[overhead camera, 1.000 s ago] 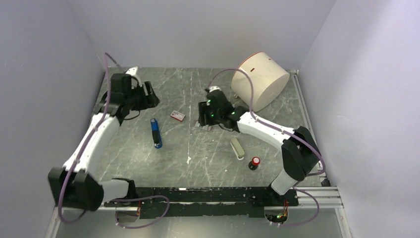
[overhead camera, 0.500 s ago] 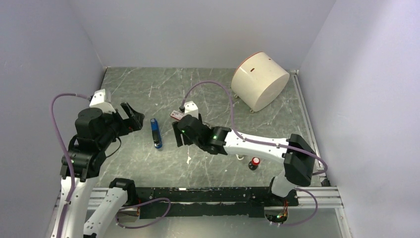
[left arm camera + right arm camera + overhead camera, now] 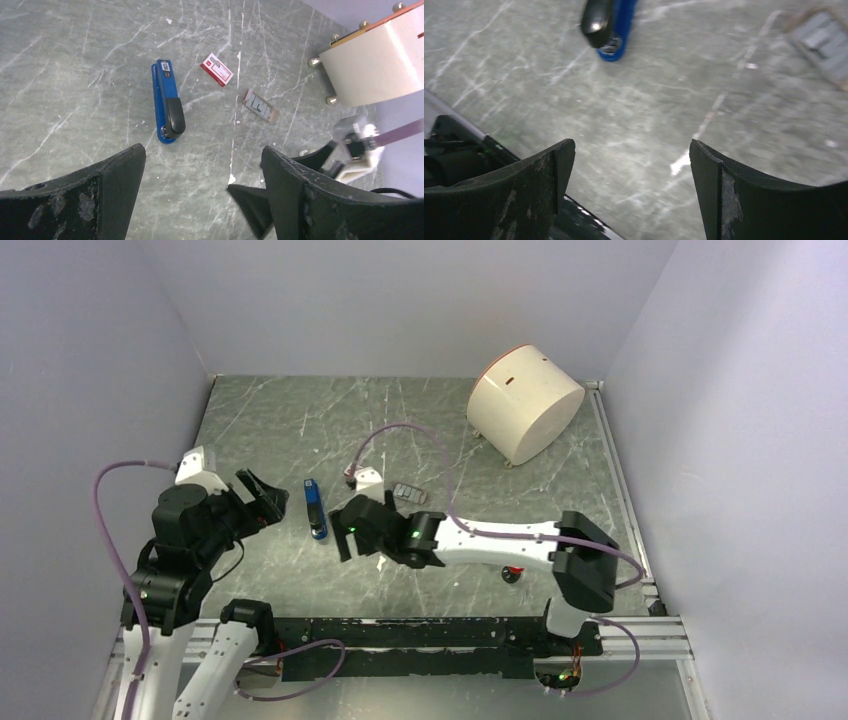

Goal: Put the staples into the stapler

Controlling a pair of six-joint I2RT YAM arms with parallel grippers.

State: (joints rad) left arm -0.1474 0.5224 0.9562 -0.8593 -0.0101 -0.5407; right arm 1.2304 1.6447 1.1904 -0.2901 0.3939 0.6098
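the blue stapler (image 3: 315, 508) lies flat on the grey marbled desk (image 3: 300, 420), its length running from far to near, with a black piece on top toward its near end. nothing holds it. it sits between the two arms: the left fingers (image 3: 262, 490) hang just to its left and the right fingers (image 3: 345, 530) just to its right and a little nearer.

in the left wrist view the left fingers (image 3: 120, 170) are spread wide with nothing between them, and the stapler (image 3: 167, 102) lies beyond them. the small red and white staples box (image 3: 217, 69) rests on the desk to the far right of the stapler, apart from it. the grey ribbed block of staples (image 3: 260, 105) lies further right, by itself, tilted.

in the right wrist view the right fingers (image 3: 549, 165) are also spread wide and hold nothing, over bare desk. the stapler's end (image 3: 606, 25) shows at the top edge, and the grey block (image 3: 824, 40) is blurred at the upper right.

a cream drum (image 3: 525, 400) lies tipped in the far right corner.
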